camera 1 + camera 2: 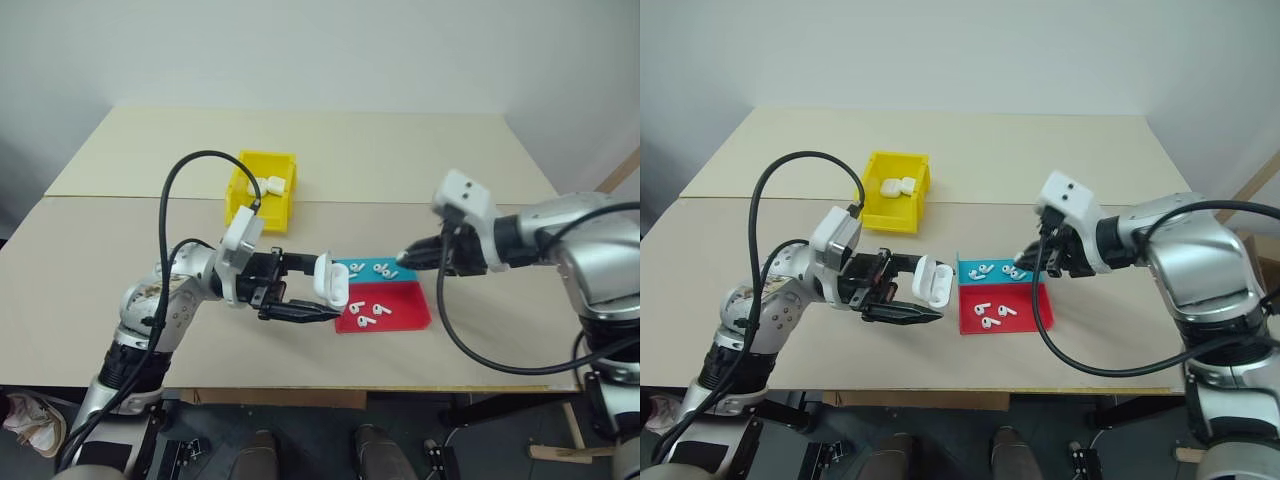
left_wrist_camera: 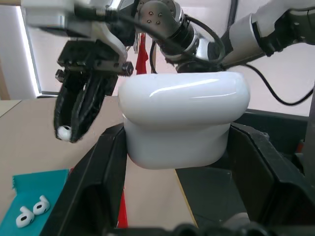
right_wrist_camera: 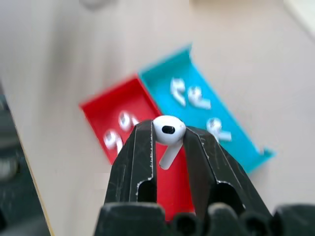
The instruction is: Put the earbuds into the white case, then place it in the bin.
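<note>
Right then, you had one tiny white plastic earbud (image 3: pixel 168 132) pinched between the right gripper's (image 3: pixel 169 142) nearly closed black fingers, its stem hanging in the gap, above the shallow red tray (image 1: pixel 1030 318) and shallow blue tray (image 1: pixel 1025 285). More earbuds (image 1: pixel 990 315) lay in both trays; their exact count was hard to make out. Your left gripper (image 1: pixel 925 292) was clamped on the glossy white rounded plastic case (image 1: pixel 933 280), held just beside the trays; whether its lid stood open you could not tell. Farther back on the beige table (image 1: pixel 1040 160) stood the yellow plastic open-top bin (image 1: pixel 875 210), with white cases inside it (image 1: pixel 895 187), partly hidden by its walls.
</note>
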`<state>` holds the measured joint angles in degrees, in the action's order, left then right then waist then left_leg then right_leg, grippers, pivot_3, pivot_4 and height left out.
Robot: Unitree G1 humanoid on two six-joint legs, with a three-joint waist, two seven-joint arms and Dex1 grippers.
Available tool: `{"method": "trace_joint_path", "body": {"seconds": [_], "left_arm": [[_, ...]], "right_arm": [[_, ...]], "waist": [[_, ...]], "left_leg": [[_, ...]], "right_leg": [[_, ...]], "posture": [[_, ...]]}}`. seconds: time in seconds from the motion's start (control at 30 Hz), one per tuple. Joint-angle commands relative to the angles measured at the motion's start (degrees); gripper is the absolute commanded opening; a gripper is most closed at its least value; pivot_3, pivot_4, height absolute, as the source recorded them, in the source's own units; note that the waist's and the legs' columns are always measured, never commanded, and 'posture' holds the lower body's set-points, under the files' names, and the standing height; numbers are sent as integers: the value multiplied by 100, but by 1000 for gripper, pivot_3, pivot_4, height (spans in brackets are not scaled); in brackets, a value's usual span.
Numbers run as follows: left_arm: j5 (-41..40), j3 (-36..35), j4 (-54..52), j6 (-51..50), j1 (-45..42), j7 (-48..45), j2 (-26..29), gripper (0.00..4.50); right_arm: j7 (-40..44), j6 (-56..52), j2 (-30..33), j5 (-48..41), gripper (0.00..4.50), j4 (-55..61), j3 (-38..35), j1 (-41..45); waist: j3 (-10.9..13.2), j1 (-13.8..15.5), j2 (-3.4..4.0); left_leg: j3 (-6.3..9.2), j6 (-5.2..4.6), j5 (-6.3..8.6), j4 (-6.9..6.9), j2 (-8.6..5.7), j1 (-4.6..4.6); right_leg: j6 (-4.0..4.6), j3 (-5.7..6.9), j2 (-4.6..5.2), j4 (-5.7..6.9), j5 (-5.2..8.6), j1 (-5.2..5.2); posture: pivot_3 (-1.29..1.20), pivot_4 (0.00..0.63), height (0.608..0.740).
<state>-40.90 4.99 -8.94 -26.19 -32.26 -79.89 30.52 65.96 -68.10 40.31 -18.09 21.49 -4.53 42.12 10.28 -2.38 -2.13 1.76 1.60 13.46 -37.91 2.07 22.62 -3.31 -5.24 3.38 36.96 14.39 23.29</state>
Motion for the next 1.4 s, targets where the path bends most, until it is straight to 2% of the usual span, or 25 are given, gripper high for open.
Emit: {"method": "trace_joint_path", "body": {"seconds": [0.03,0.13,0.23,0.4,0.57,1.0,1.4], "left_arm": [[-149,-144,-8,67,-176,-181,19,2767],[-88,-144,53,80,-231,-287,71,2767],[-72,-168,25,167,-251,-336,52,2767],[-55,-201,-161,213,-282,-205,53,2767],[-50,-217,-220,33,-308,43,138,2767],[-250,-219,-253,-225,-421,114,93,2767],[-209,-234,-161,-152,-483,-2,85,2767]], "right_arm": [[-384,237,-473,-750,660,468,-1053,-130],[-661,125,-1139,-1628,660,912,-1580,-271],[-963,125,-1526,-2256,660,1194,-1654,-368],[-1444,237,-1736,-3035,660,1474,-1517,-519],[-1708,511,-1643,-3580,660,1599,-1398,-700],[-2095,1618,-1362,-3305,660,1388,-570,-1007],[-1919,2325,-965,-2911,660,1310,-22,-1305]], "waist": [[1,2,3],[1,-2,3],[2,-11,5],[2,-8,6],[2,-8,6],[2,-12,6],[2,-10,6]], "left_leg": [[-2,0,0,0,-2,1],[1,0,0,0,-1,1],[3,0,0,0,0,1],[2,0,0,0,0,1],[3,0,0,0,0,2],[2,0,0,1,0,1],[2,0,0,1,0,1]], "right_leg": [[0,-2,2,1,0,1],[0,2,2,0,0,0],[0,2,1,2,0,1],[0,2,2,2,0,0],[-1,2,2,-1,0,0],[-1,2,1,-1,1,0],[-1,2,0,-3,1,0]], "posture": [[0,150,740],[0,150,740],[0,150,740],[0,150,740],[0,150,740],[0,150,740],[0,150,740]]}}
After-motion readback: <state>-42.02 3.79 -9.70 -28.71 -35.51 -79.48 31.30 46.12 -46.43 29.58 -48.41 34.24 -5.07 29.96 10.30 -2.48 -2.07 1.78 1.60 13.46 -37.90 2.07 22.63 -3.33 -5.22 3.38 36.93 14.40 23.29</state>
